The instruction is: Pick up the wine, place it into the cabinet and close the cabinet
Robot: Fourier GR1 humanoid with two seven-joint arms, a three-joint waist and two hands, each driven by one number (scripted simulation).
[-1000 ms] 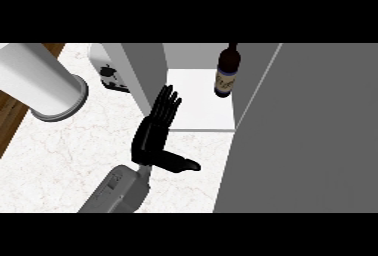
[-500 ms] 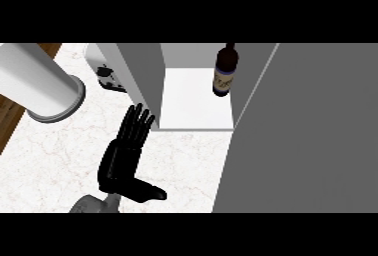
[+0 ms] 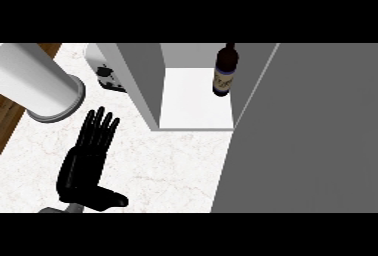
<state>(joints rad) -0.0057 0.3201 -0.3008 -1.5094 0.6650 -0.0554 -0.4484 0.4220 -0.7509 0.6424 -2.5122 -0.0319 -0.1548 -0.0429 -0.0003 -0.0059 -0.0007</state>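
1. The left hand (image 3: 85, 165) hangs over the counter (image 3: 173, 165) at lower left, fingers straight and close together, holding nothing.
2. The wine (image 3: 225, 72) stands upright inside the cabinet (image 3: 144, 80), near its right wall, so placing looks done.
3. The door (image 3: 310, 130) stands open at right. Closing it likely calls for a flat push on its outer face, swung evenly, clear of the bottle.

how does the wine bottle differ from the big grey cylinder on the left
The wine bottle is dark and slim, with a label; the grey cylinder is pale, plain and far wider. The wine bottle stands inside the cabinet on its white shelf; the grey cylinder is outside it, at the view's left edge. Shared: the left hand, open, touches neither.
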